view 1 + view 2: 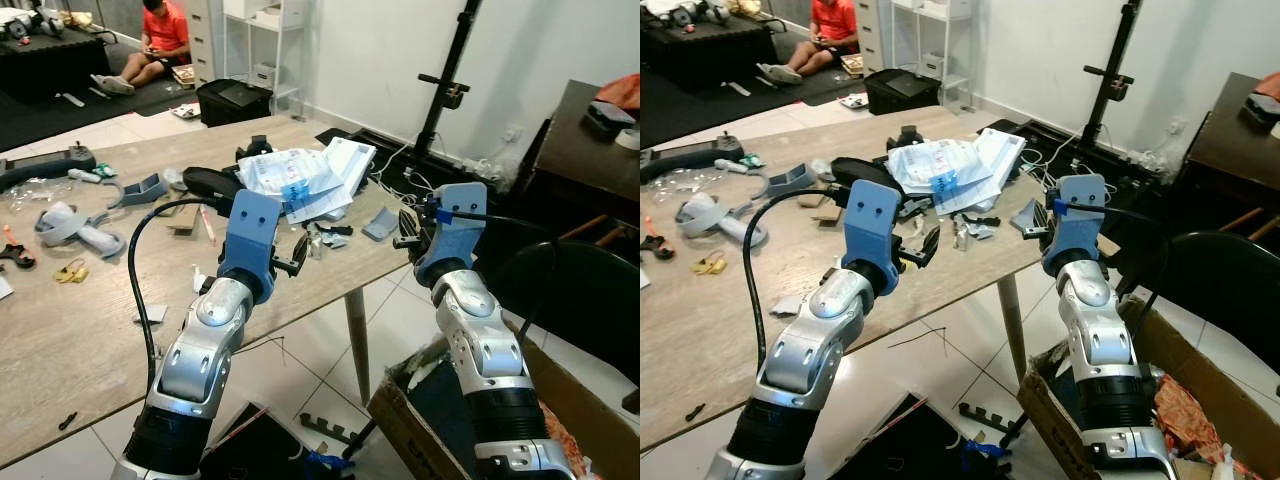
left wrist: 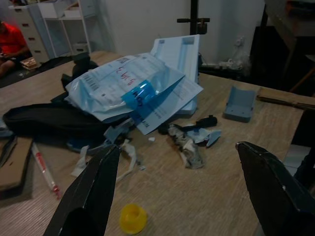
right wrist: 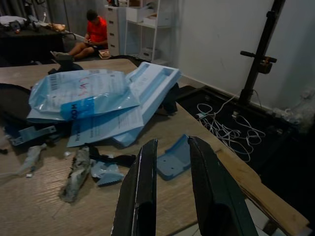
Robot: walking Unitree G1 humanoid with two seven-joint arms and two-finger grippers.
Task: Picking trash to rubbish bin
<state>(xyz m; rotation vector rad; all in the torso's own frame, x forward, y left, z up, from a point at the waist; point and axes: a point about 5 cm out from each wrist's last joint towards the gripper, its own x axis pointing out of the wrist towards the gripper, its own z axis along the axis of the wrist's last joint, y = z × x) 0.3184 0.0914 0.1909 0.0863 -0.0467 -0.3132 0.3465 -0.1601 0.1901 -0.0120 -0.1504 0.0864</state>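
Trash lies on the wooden table: a crumpled wrapper, white scraps, a yellow cap, a grey-blue plastic piece and a pile of blue-and-white plastic bags. My left gripper hovers open above the table, just short of the wrapper, fingers wide apart and empty. My right gripper hangs over the table's right edge near the grey-blue piece, with its fingers close together and nothing between them. A cardboard box stands on the floor at the lower right.
Grey controllers, straps and small tools litter the table's left half. A black chair stands right of the table. A black stand and cables are behind. A person in red sits on the floor far back.
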